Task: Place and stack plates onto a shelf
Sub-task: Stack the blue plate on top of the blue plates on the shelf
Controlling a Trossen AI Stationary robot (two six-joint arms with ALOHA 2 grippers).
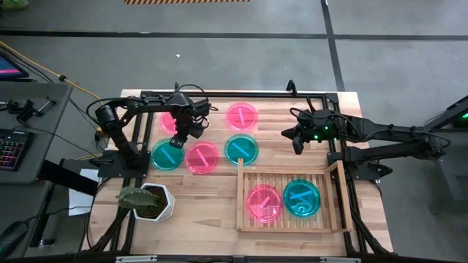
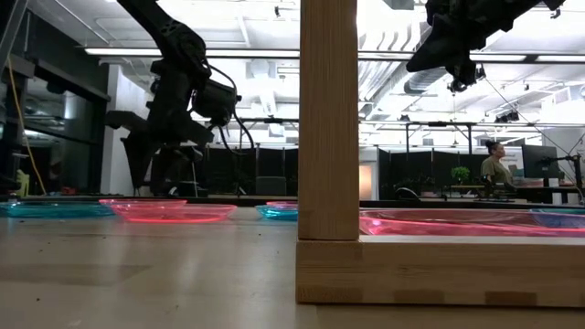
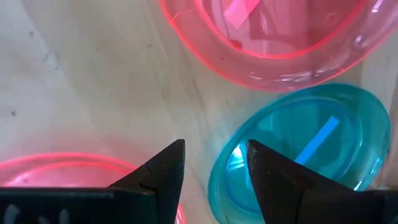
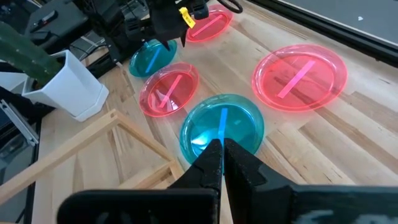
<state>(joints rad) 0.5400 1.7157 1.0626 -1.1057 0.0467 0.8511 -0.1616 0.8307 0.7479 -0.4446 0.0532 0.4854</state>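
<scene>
- Setting: a robotics laboratory or test hall, not a home.
- Wooden table (image 1: pixel 212 190) standing on a grey concrete floor (image 1: pixel 395 66) marked with dark tape lines.
- Desk alongside carrying a backlit keyboard (image 1: pixel 9 150) and cables.
- Background: open ceiling with strip lights (image 2: pixel 384 55), black partitions, and a person (image 2: pixel 496 164) at a far workstation.

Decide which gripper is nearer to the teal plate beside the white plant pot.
Left. The left gripper hangs open just above that teal plate, over its far edge. The right gripper is shut, across the table near the shelf.
</scene>
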